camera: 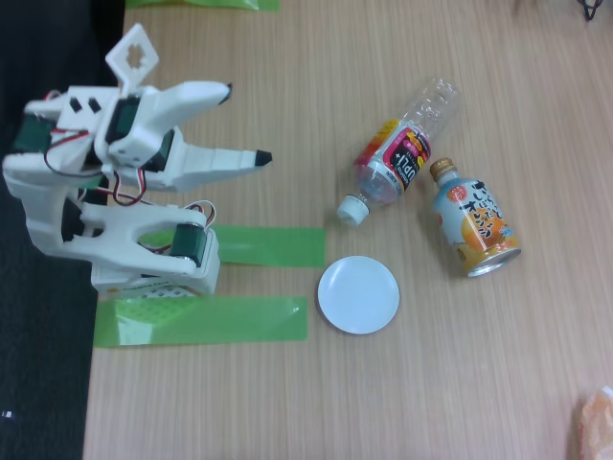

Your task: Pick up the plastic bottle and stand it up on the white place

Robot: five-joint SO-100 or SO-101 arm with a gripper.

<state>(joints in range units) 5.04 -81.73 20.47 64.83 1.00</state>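
In the fixed view the hand (247,125) hangs released and empty, its two fingers spread apart and aimed at the plastic bottle (400,153), which lies on its side well beyond the fingertips — cap toward the white place (358,294), base angled away. The orange-and-blue can (472,222) lies just past the bottle's far side, near its label, so room there looks tight, while bare bench (306,86) between hand and bottle leaves an open approach.

One plastic bottle (402,153), one metal bottle-can (472,230), one white plate (358,294), three green tape strips (201,320).
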